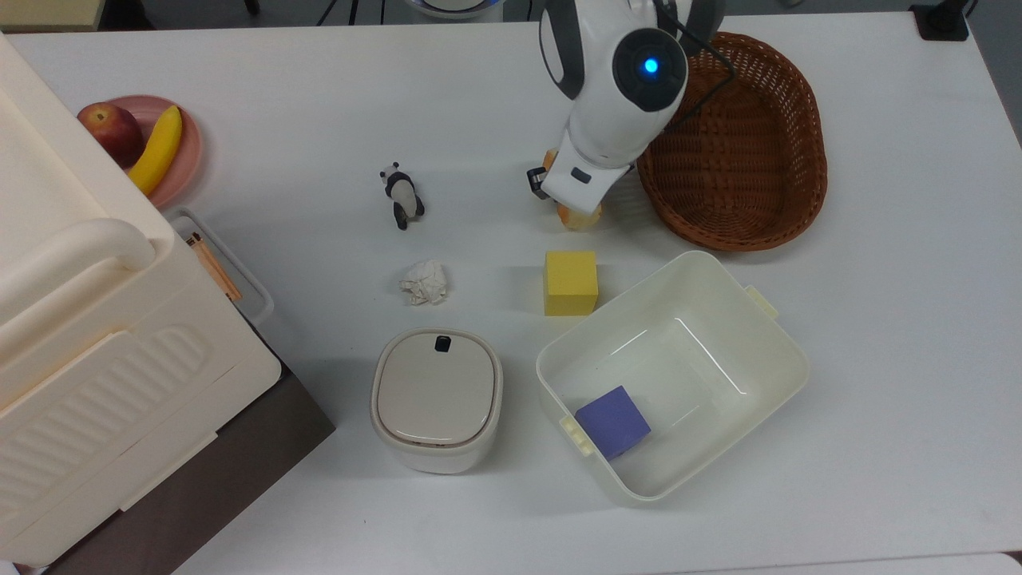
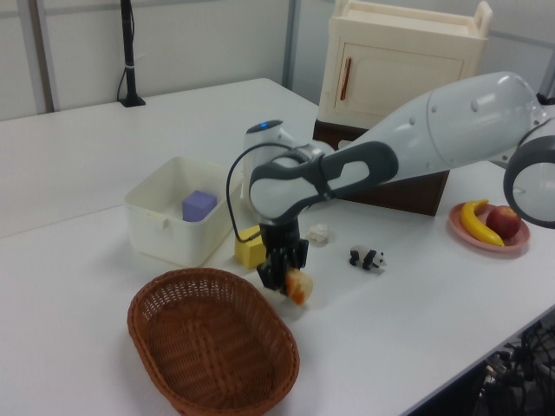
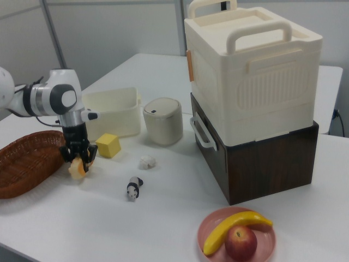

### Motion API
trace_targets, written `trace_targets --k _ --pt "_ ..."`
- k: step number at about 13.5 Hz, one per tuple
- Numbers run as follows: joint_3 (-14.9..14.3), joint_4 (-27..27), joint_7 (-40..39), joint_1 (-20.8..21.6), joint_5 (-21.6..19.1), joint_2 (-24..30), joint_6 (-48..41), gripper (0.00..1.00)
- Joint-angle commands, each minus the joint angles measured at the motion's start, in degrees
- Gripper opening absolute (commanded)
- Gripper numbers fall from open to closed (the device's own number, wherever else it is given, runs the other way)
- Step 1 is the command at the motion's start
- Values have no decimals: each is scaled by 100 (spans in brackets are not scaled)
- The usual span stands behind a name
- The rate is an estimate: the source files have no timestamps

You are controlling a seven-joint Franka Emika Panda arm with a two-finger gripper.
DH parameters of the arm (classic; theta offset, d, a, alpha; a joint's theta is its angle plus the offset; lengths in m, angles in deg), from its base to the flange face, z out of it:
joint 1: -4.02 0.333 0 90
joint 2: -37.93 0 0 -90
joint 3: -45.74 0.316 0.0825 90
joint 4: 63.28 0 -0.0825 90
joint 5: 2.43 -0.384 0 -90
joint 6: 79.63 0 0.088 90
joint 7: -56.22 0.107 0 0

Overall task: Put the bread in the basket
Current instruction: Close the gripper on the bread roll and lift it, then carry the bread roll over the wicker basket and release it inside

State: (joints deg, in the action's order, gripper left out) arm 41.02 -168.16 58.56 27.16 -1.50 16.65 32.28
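Surface: white table (image 1: 878, 335), lightly cluttered.
Gripper: gripper (image 2: 284, 277) points down, its fingers clamped on the bread (image 2: 297, 286), which hangs tilted and clear of the tabletop.
Bread position: between the fingertips, with most of the loaf sticking out below them; seen again in the right view (image 3: 76, 167).
Basket: wicker basket (image 1: 730, 140) sits just beside the fingers, its near rim on the top view's right of them.
Risk, grip: the off-centre hold on a soft loaf could let it pivot or slip free.
Risk, rim: carried this low, the bread may strike the flared rim and push the basket.
Risk, neighbour: yellow cube (image 1: 571, 283) lies near the fingers, away from the basket.
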Motion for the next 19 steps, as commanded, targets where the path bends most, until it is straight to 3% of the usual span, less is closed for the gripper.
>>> trace_targets --k 1,5,8,9,10,11,19 --pt "-37 266 -268 -82 -31 457 -686 0" --pt "-11 942 29 154 -382 520 -1268 5" --pt "-2 1198 784 813 -514 467 -1234 18" --pt "-11 1234 1082 1102 -532 467 -1234 28" --pt "-11 1243 1424 1296 -532 467 -1234 74" --pt "-11 1234 1724 1507 -463 458 -1216 100" --pt "-81 1225 1736 1553 -445 431 -1277 100"
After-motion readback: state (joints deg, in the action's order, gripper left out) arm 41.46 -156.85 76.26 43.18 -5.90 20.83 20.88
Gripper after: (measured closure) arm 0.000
